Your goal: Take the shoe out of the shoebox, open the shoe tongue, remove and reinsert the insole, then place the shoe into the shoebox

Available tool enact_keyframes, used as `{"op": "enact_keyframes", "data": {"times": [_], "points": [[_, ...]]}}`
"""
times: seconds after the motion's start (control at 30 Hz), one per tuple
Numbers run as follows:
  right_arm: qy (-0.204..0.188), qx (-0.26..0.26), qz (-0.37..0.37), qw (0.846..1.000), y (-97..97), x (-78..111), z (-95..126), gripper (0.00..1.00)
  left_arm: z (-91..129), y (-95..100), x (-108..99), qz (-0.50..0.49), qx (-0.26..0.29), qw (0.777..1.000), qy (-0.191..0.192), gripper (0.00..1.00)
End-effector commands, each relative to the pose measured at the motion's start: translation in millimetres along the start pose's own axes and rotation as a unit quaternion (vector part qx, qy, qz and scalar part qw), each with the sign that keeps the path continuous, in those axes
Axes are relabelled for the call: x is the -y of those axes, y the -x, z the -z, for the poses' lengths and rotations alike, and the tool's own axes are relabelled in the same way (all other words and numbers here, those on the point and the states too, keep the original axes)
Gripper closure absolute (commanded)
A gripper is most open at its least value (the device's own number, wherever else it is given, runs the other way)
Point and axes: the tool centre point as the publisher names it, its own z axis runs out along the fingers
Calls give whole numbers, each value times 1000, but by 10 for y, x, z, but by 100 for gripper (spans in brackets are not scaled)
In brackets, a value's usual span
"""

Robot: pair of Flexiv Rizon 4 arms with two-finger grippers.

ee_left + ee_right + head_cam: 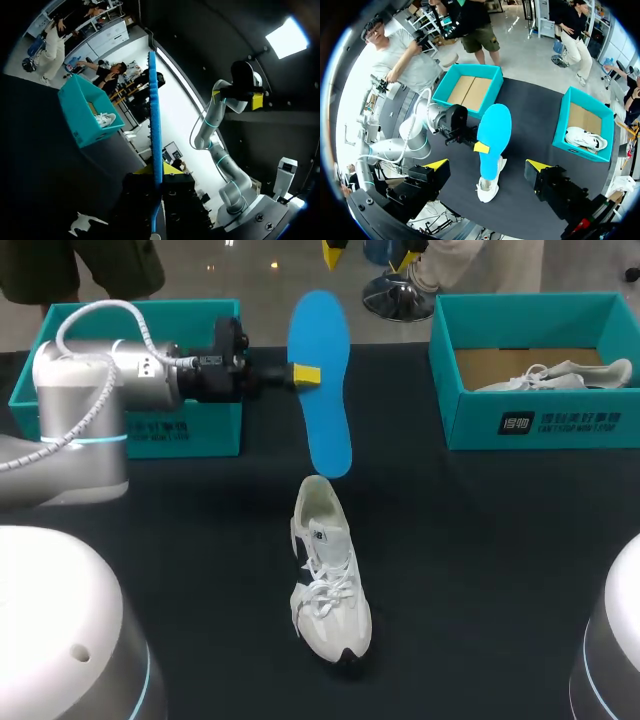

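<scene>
white shoe sits upright on the table, toe toward me. just past its heel my left gripper has the blue insole pinched, from both sides i think. my right gripper hangs wide open, holding nothing. further back are the left shoebox and the right shoebox, which has a second shoe inside.

Black table; teal box at far right edge, second white shoe lying inside
</scene>
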Motion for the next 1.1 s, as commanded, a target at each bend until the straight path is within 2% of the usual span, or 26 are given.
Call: {"op": "enact_keyframes", "data": {"times": [0.03,0.2,0.6,1.1], "points": [[0,0,-1,1000,1,-5,-2,0,-26,66,103,38,-8,999,32,100],[0,0,-1,1000,1,-5,-2,0,-27,108,144,92,-6,994,53,100],[0,0,-1,1000,1,-5,-2,0,39,141,198,176,-14,983,48,100],[0,0,-1,1000,1,-5,-2,0,45,156,210,176,-12,983,41,100]]}}
